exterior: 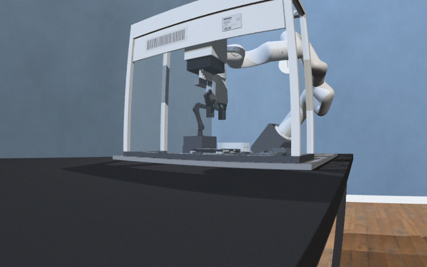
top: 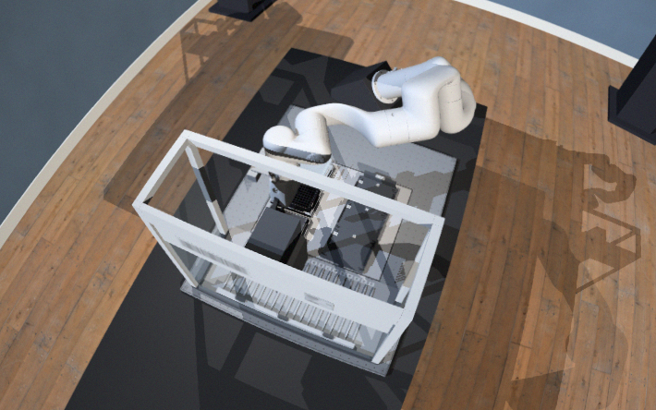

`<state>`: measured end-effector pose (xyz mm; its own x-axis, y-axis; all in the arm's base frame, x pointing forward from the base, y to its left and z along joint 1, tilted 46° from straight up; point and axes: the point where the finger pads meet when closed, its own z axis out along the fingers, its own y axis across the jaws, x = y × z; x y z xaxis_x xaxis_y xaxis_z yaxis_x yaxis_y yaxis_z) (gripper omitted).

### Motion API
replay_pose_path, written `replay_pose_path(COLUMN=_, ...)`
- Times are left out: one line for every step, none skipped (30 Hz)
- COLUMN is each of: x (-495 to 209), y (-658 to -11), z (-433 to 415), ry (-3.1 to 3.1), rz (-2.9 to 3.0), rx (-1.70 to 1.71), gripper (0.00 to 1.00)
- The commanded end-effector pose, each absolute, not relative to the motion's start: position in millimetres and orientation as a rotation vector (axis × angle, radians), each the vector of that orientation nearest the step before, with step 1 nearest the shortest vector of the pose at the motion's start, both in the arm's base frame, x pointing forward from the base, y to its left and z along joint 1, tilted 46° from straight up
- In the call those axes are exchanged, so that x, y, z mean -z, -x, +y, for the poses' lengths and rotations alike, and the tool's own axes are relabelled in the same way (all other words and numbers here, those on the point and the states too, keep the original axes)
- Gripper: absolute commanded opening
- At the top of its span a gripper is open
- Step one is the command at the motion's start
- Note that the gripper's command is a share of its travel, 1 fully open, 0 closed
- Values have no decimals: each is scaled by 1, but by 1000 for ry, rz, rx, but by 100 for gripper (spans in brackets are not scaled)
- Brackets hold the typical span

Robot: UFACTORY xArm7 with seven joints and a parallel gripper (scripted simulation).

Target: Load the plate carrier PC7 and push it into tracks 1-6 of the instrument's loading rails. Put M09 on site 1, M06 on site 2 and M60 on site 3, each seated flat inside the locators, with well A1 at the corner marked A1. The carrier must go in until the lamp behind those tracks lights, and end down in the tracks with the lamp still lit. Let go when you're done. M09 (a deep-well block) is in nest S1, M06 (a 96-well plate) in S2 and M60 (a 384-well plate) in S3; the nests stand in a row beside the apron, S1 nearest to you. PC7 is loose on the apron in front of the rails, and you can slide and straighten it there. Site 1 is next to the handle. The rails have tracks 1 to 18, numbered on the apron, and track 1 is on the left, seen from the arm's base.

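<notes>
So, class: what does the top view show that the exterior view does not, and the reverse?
Only the top view shows the rails, the carrier on the apron and the black plate from above. Only the exterior view shows the gripper, open and empty, hanging well above the deck, plus the barcode. Both show the white frame and the arm.
</notes>
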<state>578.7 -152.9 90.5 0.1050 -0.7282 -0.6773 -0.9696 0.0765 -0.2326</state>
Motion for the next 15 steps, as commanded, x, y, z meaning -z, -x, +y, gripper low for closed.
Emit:
replay_pose_path(x=-75, y=-585, z=-160, ry=1703, rz=1678, rx=-445, gripper=100)
replay_pose_path(x=-72, y=-586, z=-161, ry=1703, rz=1678, rx=-445, gripper=100)
replay_pose_path(x=-72, y=-586, z=-161, ry=1703, rz=1678, rx=-445, gripper=100)
replay_pose_path(x=-72, y=-586, z=-161, ry=1703, rz=1678, rx=-445, gripper=100)
replay_pose_path(x=-72, y=-586, z=-161, ry=1703, rz=1678, rx=-445, gripper=100)
replay_pose_path(x=-72, y=-586, z=-161, ry=1703, rz=1678, rx=-445, gripper=100)
replay_pose_path(x=-72, y=-586, z=-161, ry=1703, rz=1678, rx=-445, gripper=100)
replay_pose_path(x=-72, y=-586, z=-161, ry=1703, rz=1678, rx=-445, gripper=100)
replay_pose_path(x=-72, y=-586, z=-161, ry=1703, rz=1678, rx=-445, gripper=100)
replay_pose_path(x=-72, y=-586, z=-161, ry=1703, rz=1678, rx=-445, gripper=100)
replay_pose_path(x=-72, y=-586, z=-161, ry=1703, rz=1678, rx=-445, gripper=100)
replay_pose_path(x=-72, y=-586, z=-161, ry=1703, rz=1678, rx=-445, gripper=100)
replay_pose_path(x=-72, y=-586, z=-161, ry=1703, rz=1678, rx=-445, gripper=100)
replay_pose_path(x=-72, y=-586, z=-161, ry=1703, rz=1678, rx=-445, gripper=100)
replay_pose_path(x=-72, y=-586, z=-161, ry=1703, rz=1678, rx=-445, gripper=100)
